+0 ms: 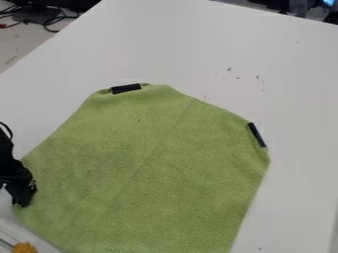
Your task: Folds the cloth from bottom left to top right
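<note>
I have the green cloth (151,168) lying spread over the lower middle of the white desk (284,74), running out of my view at the bottom. One dark strip (126,88) sits on its top edge, another on its upper right edge. At its left edge I see my black pincer (25,195); whether it is spread or pinching, I cannot tell. Something orange (25,247) is in the bottom left corner.

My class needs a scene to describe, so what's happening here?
A black robot gripper is at the left edge of a green cloth on a white table. The cloth lies mostly spread out; the fold from bottom left to top right is not yet made. I can't tell whether the gripper holds it.
</note>
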Robot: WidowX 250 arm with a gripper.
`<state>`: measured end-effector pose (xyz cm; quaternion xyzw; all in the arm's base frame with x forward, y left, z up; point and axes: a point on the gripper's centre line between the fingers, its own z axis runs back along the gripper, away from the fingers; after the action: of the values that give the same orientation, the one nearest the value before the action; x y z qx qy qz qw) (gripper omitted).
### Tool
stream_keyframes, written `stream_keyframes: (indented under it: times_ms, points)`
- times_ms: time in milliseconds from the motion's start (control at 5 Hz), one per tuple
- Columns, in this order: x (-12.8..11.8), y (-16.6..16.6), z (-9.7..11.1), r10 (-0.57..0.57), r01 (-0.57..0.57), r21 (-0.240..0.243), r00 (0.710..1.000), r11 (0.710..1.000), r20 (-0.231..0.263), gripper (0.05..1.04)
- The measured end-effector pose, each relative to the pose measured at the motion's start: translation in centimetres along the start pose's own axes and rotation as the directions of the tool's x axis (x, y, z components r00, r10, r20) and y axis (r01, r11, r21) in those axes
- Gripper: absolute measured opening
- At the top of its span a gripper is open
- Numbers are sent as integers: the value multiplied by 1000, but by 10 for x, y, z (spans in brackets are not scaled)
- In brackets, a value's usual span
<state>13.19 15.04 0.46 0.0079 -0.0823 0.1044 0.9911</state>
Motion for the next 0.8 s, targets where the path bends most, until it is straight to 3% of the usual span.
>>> stream_keyframes:
  times_ms: [400,600,800]
  points:
    - [13,0,-2,-41,41,3,999,999,-15,393]
    - [11,0,-2,-24,25,4,999,1000,-33,182]
    - [10,-1,3,-7,7,8,999,1000,-37,75]
